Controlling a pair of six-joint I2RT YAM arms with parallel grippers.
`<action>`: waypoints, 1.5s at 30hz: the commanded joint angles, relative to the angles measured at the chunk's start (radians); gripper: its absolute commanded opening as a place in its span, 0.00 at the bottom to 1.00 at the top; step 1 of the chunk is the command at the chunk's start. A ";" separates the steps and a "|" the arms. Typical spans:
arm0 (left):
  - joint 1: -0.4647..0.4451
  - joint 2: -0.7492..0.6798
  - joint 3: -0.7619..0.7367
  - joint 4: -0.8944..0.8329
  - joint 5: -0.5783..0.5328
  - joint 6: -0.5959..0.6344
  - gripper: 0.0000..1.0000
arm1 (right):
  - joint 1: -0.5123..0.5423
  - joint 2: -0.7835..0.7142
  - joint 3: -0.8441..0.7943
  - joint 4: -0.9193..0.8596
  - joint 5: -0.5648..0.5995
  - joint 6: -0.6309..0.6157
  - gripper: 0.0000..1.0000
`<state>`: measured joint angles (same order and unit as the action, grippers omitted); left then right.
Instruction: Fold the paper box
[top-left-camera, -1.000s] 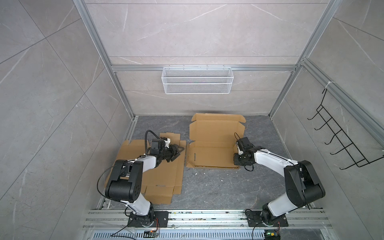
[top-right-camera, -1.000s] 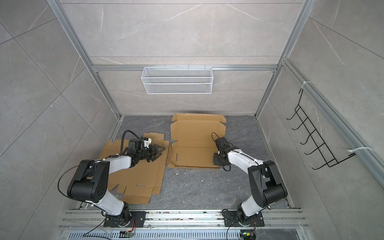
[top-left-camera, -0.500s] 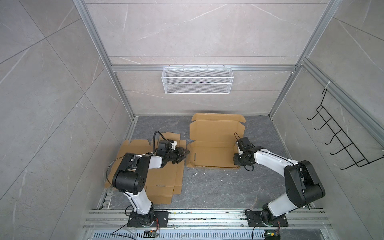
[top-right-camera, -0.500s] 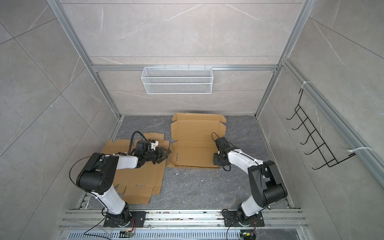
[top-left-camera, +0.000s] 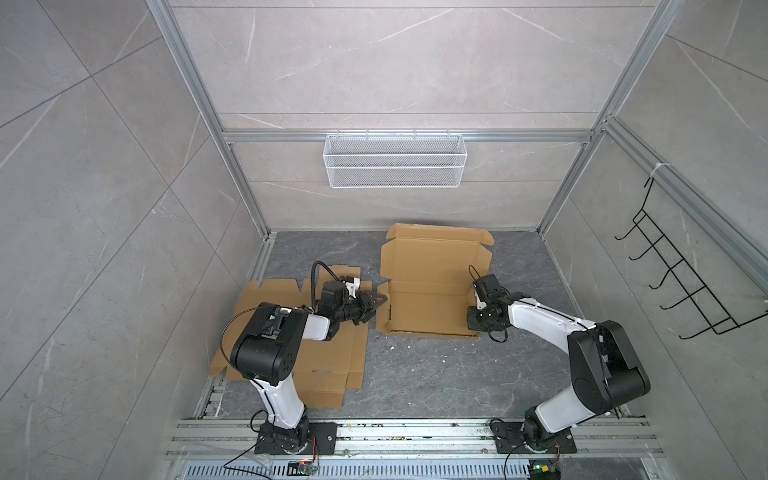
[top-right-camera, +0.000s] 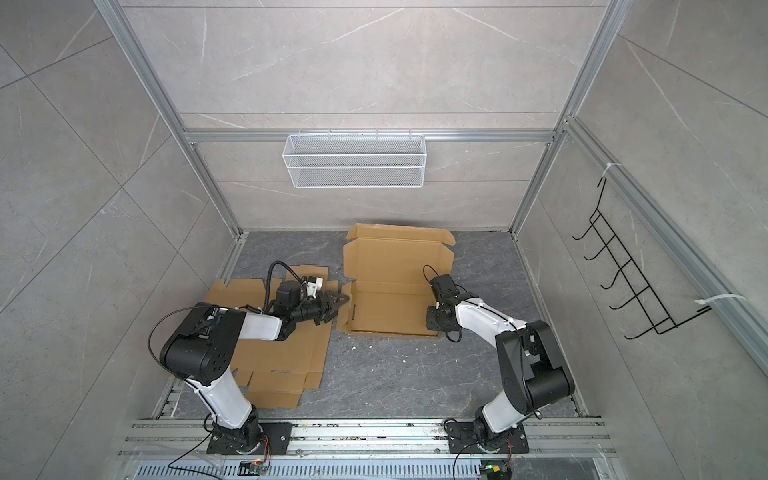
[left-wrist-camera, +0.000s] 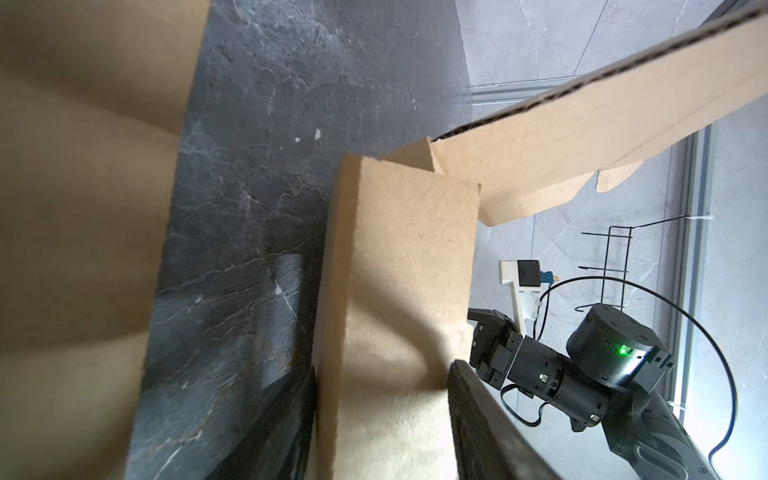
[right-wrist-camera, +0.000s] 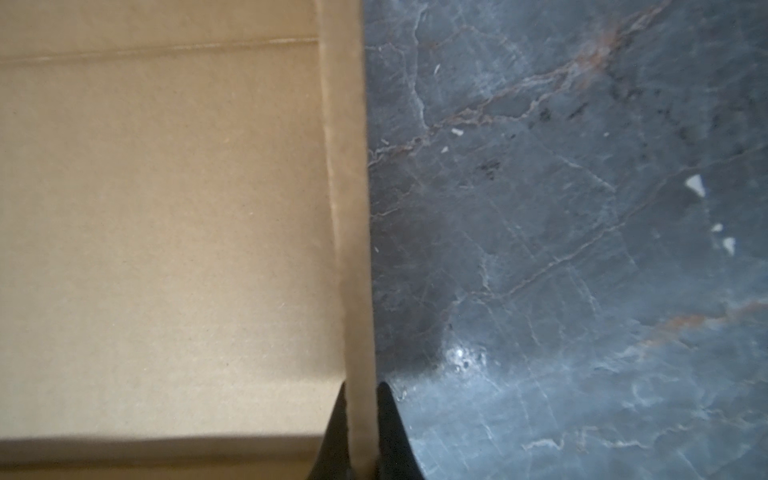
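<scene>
The paper box is brown cardboard lying open on the dark floor, with its lid panel raised at the back. My left gripper is at the box's left side. In the left wrist view its jaws stand wide on either side of an upright side flap, which fills the gap between them. My right gripper is at the box's right side, shut on the thin right wall.
Flat cardboard blanks lie on the floor under my left arm. A white wire basket hangs on the back wall, and a black hook rack hangs on the right wall. Metal rails run along the front.
My left gripper has moved right, from over the flat cardboard blanks to the box's left flap. The right arm has stayed still on the right wall.
</scene>
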<state>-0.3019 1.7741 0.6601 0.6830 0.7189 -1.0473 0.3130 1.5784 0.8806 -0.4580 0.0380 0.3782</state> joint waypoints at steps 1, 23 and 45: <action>-0.021 -0.006 0.035 0.020 0.032 0.003 0.52 | 0.006 0.025 -0.005 0.026 -0.028 0.019 0.00; -0.142 -0.019 0.253 -0.659 -0.226 0.361 0.44 | 0.017 0.008 -0.018 0.040 -0.042 0.056 0.00; -0.397 0.125 0.580 -1.226 -0.916 0.467 0.22 | 0.057 -0.020 -0.043 0.033 0.024 0.095 0.00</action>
<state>-0.6827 1.8778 1.2045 -0.4534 -0.0799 -0.6003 0.3618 1.5620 0.8619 -0.4377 0.0715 0.4427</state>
